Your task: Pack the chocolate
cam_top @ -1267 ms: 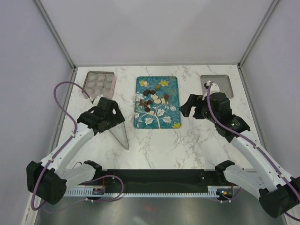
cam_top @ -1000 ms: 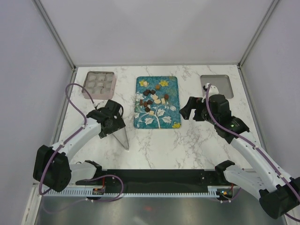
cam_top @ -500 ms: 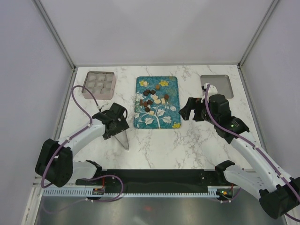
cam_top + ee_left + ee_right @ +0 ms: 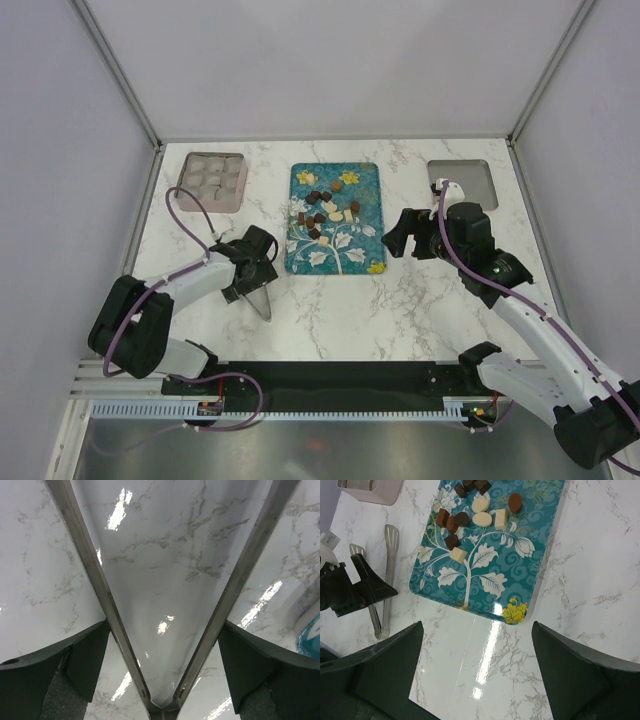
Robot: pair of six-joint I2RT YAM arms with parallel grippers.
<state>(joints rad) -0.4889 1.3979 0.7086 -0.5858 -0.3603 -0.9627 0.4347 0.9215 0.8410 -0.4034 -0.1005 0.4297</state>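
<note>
The chocolate (image 4: 325, 208), several tiny dark brown, mid brown and cream pieces, lies on the upper half of a teal flowered tray (image 4: 335, 255). In the right wrist view the pieces (image 4: 461, 519) sit at the tray's (image 4: 485, 580) far end. My left gripper (image 4: 252, 285) is open and low over the metal tongs (image 4: 262, 300), left of the tray. In the left wrist view its fingers (image 4: 162, 630) straddle the tongs' two arms (image 4: 90, 565) near their joined end. My right gripper (image 4: 398, 232) is open and empty, just right of the tray, above the marble (image 4: 477, 630).
A pink tray with moulded cells (image 4: 212, 180) stands at the back left; its corner shows in the right wrist view (image 4: 370, 487). A grey square lid (image 4: 462, 182) lies at the back right. The tongs (image 4: 390, 555) and my left gripper (image 4: 350, 587) show left of the tray.
My left arm has swung down and toward the near edge, bringing its gripper low over the tongs' near end. My right gripper has barely moved.
</note>
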